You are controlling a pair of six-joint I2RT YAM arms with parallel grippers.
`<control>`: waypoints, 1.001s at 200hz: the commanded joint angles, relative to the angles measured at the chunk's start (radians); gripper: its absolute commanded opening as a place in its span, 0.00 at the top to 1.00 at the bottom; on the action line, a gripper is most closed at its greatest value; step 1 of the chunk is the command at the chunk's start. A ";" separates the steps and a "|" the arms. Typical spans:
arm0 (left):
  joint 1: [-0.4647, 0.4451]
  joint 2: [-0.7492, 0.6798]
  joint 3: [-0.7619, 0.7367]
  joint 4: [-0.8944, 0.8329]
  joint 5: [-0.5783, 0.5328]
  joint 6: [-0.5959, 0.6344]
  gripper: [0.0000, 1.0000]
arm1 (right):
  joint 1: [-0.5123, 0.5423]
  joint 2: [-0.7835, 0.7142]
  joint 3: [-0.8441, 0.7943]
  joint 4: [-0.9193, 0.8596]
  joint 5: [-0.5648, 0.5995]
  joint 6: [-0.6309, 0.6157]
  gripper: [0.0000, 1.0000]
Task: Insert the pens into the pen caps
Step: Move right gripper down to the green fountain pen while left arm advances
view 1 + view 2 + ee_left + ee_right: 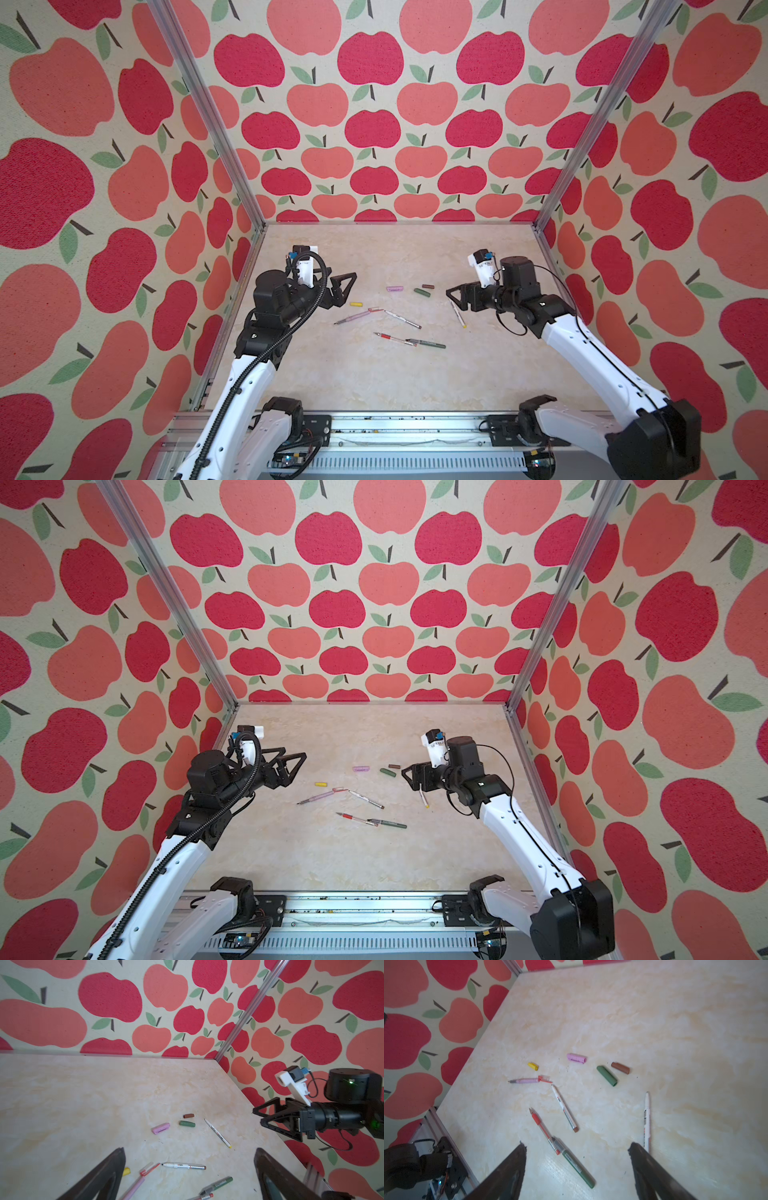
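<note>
I see the left gripper (347, 289) and right gripper (454, 300) both spread wide and empty above the table (374, 257). The lilac cap (395, 288) lies between them, other caps (422, 292) flank it, and uncapped pens (402, 318) lie just nearer the arm bases.

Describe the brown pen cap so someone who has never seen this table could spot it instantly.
On the marble-patterned table, look past the scattered pens to the loose caps near the middle. The brown cap is the one farthest right, close beside the dark green cap, shorter than it and the only brown cap.
</note>
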 commanded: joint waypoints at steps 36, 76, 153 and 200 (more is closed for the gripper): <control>-0.207 0.054 -0.016 -0.024 0.036 0.005 0.01 | 0.227 0.201 0.113 -0.280 0.165 -0.162 0.31; -0.233 0.049 -0.047 0.021 0.007 -0.024 0.01 | 0.315 0.359 0.156 -0.286 0.240 -0.261 0.39; -0.233 0.037 -0.088 0.093 0.004 -0.105 0.01 | 0.395 0.560 0.190 -0.224 0.329 -0.346 0.49; -0.233 0.030 -0.089 0.098 0.000 -0.109 0.01 | 0.403 0.621 0.204 -0.218 0.366 -0.367 0.63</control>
